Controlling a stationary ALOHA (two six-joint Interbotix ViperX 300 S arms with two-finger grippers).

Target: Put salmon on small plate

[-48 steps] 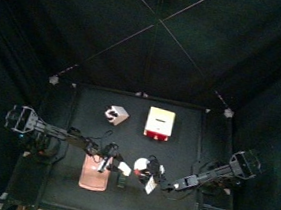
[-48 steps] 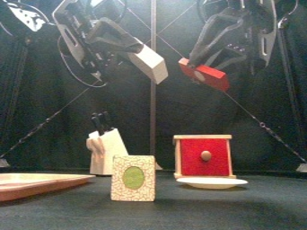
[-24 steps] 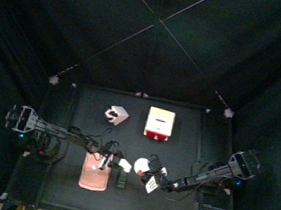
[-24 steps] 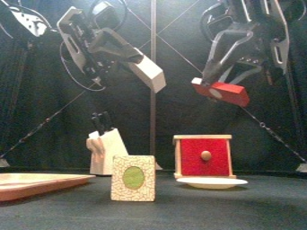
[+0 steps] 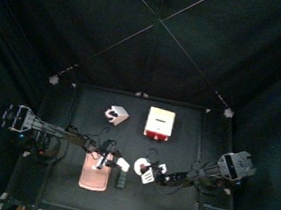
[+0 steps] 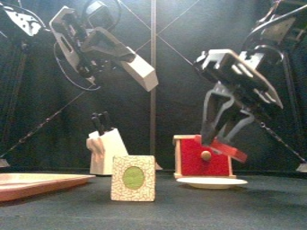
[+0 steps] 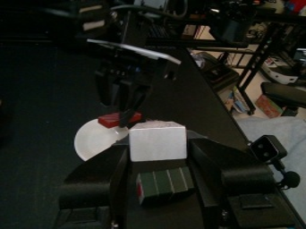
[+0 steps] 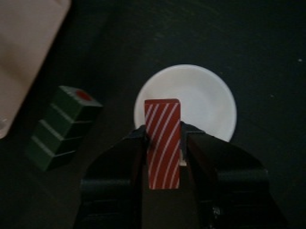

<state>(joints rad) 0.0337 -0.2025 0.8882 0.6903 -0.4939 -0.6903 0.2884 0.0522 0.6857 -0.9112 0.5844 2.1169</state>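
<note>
My right gripper (image 6: 223, 135) is shut on the salmon (image 6: 231, 149), a red piece with pale stripes, and holds it tilted just above the small white plate (image 6: 213, 182). In the right wrist view the salmon (image 8: 163, 148) sits between the jaws over the plate (image 8: 198, 94). My left gripper (image 6: 132, 65) is shut on a white block (image 6: 144, 72) and hangs high at the left. In the left wrist view the block (image 7: 159, 143) is in the jaws, with the plate (image 7: 93, 141) and the right gripper (image 7: 120, 94) beyond.
A pink board (image 6: 36, 182) lies at the front left. A green patterned box (image 6: 135, 177) stands beside the plate. A red box with a knob (image 6: 192, 157) and a white knife block (image 6: 103, 148) stand behind.
My right gripper has come down with the salmon, from high up to just above the small plate. My left gripper has barely shifted, still holding the white block.
</note>
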